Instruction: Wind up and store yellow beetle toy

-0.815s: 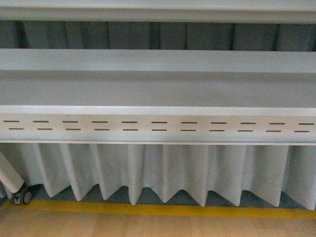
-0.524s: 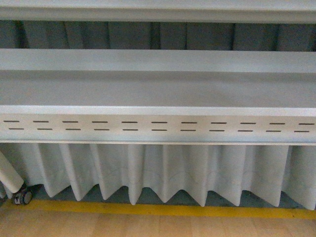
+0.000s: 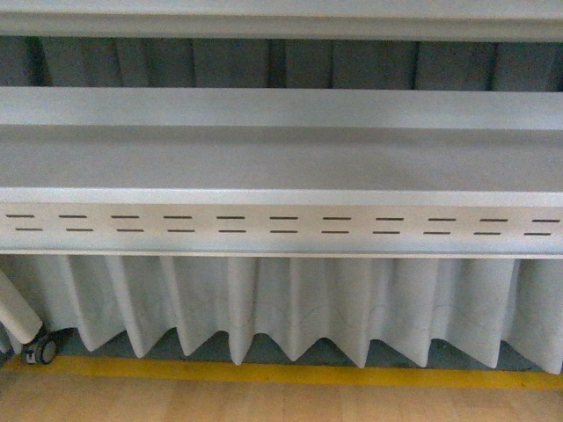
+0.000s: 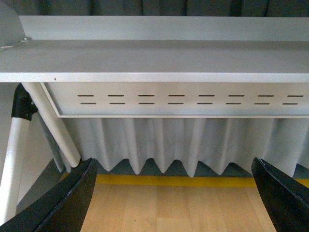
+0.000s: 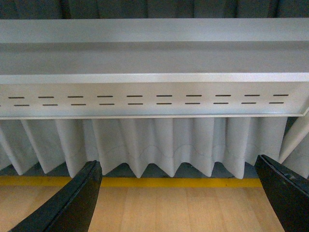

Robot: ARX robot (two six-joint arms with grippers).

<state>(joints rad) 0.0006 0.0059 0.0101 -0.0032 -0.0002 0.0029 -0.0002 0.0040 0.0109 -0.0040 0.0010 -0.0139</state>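
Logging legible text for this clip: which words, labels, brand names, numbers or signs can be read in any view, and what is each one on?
None: no readable text in any view.
The slotted panel under the table edge carries only rows of short dark slots, not lettering.
The yellow floor line is plain.
The black fingers of the left gripper and right gripper show no markings.

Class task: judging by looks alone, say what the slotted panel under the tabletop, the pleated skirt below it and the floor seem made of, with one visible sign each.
Slotted panel: probably painted sheet metal, matte white; crisp punched slots. Pleated skirt: pale fabric, soft folds, zigzag hem. Floor: light wood or wood-look laminate, faint plank lines; which, unclear.
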